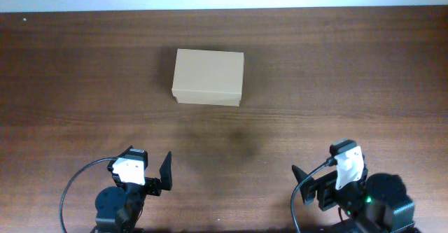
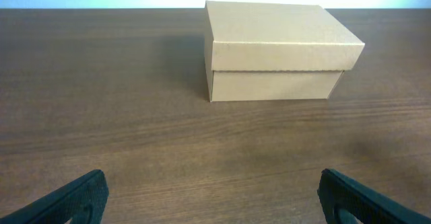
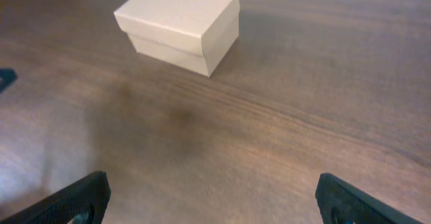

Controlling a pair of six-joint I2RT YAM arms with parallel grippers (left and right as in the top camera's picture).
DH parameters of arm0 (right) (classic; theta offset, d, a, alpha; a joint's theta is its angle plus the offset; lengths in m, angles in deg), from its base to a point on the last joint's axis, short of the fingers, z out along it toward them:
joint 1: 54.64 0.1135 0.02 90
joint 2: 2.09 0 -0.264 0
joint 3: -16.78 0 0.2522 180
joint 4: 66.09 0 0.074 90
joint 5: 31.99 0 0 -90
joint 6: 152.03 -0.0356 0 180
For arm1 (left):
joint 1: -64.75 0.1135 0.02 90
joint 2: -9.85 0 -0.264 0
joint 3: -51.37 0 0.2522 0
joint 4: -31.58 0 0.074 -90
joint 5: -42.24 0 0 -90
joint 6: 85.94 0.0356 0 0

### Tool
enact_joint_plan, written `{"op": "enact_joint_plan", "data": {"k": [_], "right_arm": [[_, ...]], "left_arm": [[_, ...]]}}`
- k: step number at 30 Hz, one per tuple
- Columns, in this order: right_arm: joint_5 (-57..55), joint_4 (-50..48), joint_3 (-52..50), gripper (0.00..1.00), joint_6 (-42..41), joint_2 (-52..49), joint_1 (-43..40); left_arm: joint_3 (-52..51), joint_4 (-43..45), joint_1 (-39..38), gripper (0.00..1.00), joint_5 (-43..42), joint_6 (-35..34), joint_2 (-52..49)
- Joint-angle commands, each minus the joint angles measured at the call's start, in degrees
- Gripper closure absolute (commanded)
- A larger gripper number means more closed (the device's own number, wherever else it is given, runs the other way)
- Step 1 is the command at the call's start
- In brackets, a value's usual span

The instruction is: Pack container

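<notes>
The container (image 1: 208, 76) is a plain tan cardboard box with its lift-off lid shut, standing on the dark wooden table a little left of centre. It also shows in the left wrist view (image 2: 276, 49) and in the right wrist view (image 3: 180, 24). My left gripper (image 1: 150, 171) is open and empty near the table's front left, far short of the box; its fingers show wide apart in the left wrist view (image 2: 212, 197). My right gripper (image 1: 318, 180) is open and empty at the front right, fingers wide apart in the right wrist view (image 3: 212, 197).
The wooden table (image 1: 336, 72) ends at a pale wall along its far edge. No other objects are in view. A dark tip of the left arm (image 3: 5, 78) shows at the left edge of the right wrist view.
</notes>
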Motion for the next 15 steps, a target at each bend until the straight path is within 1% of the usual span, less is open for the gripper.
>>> {"op": "enact_joint_plan", "data": {"k": [1, 8, 15], "right_arm": [[0.0, -2.6, -6.5, 0.01, 0.3, 5.3, -0.5], [-0.1, -9.9, -20.8, 0.01, 0.3, 15.0, -0.5], [-0.1, -13.7, -28.5, 0.01, 0.3, 18.1, -0.5]], "left_arm": [[-0.5, 0.2, -0.2, 0.0, 0.2, 0.9, 0.6], [-0.5, 0.2, -0.2, 0.0, 0.2, 0.9, 0.6], [-0.5, 0.2, -0.2, 0.0, 0.2, 0.9, 0.6]]}}
